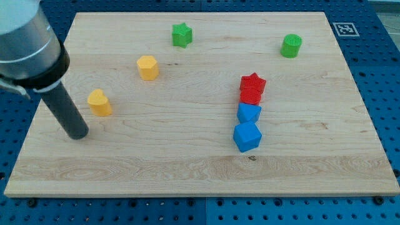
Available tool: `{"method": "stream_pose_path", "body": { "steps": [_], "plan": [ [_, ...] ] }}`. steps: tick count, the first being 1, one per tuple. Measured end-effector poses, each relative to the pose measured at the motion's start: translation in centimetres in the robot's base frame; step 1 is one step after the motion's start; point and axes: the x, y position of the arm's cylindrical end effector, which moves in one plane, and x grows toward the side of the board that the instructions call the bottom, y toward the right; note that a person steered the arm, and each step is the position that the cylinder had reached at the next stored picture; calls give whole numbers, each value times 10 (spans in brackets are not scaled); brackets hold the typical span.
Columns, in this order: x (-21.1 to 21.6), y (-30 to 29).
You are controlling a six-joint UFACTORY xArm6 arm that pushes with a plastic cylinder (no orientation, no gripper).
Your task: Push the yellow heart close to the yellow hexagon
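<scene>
The yellow heart [99,102] lies at the left of the wooden board. The yellow hexagon [148,67] lies up and to the right of it, with a clear gap between the two. My tip [78,134] rests on the board just below and to the left of the yellow heart, not touching it. The dark rod rises from the tip toward the view's top left.
A green star [182,35] sits near the top middle and a green cylinder [290,45] at the top right. A red star [252,87], a blue block [249,113] and a blue cube [247,136] form a column right of centre. The board edge [19,164] runs close to my tip at the left.
</scene>
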Motion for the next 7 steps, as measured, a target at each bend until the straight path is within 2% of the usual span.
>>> {"method": "stream_pose_path", "body": {
  "steps": [2,4,5,7],
  "plan": [
    [-12,57],
    [-12,33],
    [-30,13],
    [-70,15]
  ]
}}
